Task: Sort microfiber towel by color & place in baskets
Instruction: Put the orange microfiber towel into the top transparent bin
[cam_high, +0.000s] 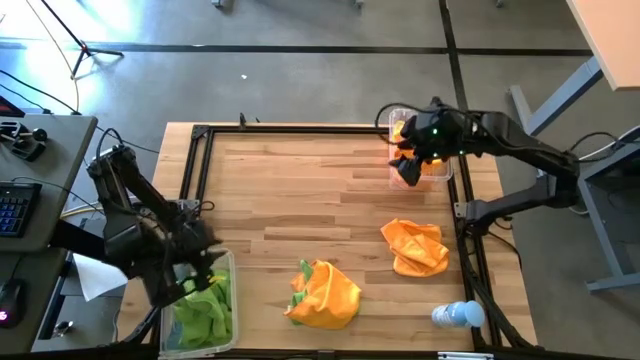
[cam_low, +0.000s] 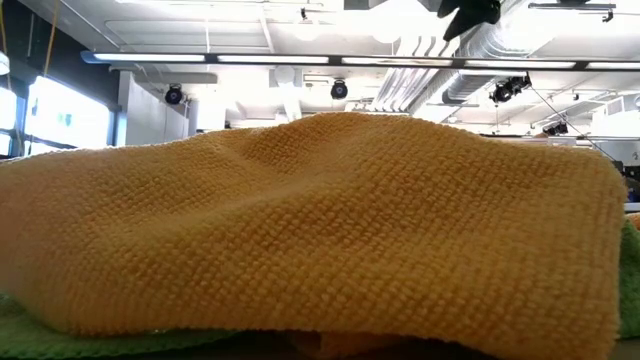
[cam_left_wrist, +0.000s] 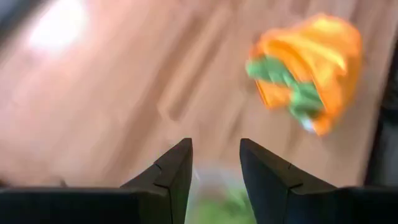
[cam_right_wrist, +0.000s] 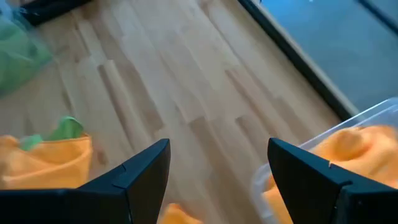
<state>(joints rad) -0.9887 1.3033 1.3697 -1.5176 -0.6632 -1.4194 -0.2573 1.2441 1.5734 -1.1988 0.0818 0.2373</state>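
Here, orange towel (cam_high: 416, 246) near right end effector (cam_high: 407, 168)

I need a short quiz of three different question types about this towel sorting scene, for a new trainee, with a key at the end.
1. True or false: the clear plastic basket under the left gripper holds lime green microfiber towels.
2. How many towel heaps lie loose on the wooden table? A) one B) two C) four
3. Fill in: the orange heap closer to the green basket has a ____ towel mixed in.

Key
1. True.
2. B: that mixed heap and the plain orange towel heap, beside a small clear bottle with a blue cap.
3. Green. The right gripper, fingers open, is over the other clear basket, which holds orange cloth.
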